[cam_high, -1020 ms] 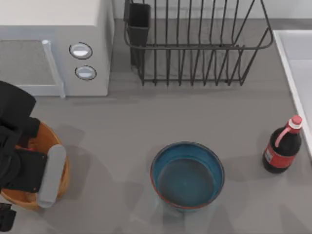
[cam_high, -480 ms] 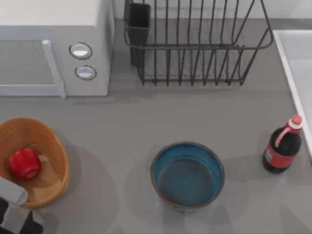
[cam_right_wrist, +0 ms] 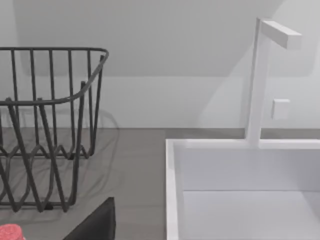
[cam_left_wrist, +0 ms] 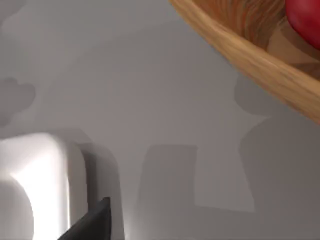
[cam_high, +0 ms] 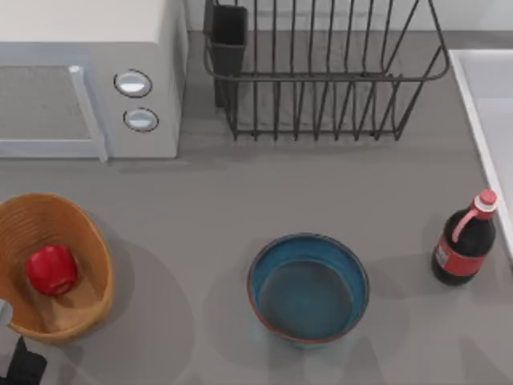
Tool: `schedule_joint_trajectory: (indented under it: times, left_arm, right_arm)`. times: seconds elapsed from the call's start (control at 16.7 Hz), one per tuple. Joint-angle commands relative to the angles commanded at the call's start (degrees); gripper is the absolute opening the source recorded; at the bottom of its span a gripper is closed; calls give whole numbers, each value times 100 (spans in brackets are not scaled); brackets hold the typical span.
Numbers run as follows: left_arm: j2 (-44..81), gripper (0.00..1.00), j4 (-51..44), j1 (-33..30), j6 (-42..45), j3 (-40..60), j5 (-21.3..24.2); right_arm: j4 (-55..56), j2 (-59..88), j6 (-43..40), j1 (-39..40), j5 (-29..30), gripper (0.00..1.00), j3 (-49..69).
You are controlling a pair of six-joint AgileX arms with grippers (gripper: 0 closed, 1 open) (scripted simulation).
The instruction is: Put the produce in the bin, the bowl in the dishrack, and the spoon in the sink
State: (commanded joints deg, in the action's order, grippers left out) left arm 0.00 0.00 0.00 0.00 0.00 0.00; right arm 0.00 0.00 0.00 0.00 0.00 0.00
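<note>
Produce (cam_high: 52,269) now sits in bin (cam_high: 96,249) at counter's 8 o'clock; left pincer (cam_high: 4,311) withdrawn, state can't tell. Bowl (cam_high: 308,289) next.

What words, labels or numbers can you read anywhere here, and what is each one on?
None can be read.
The bottle has a red label, but any print on it is too blurred to read.
The microwave has two round knobs with no markings that can be made out.
The bowl, the bin, the dishrack and the sink carry no text.
</note>
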Motion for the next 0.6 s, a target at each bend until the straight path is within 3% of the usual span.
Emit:
schedule_joint_trajectory:
  times: [0.36,0.6]
  left_arm:
    - [0,100,0,0,0,0,0]
    - [0,100,0,0,0,0,0]
  right_arm:
    - [-52,58,39,46,3,100,53]
    - [-712,879,530,613,26,100,815]
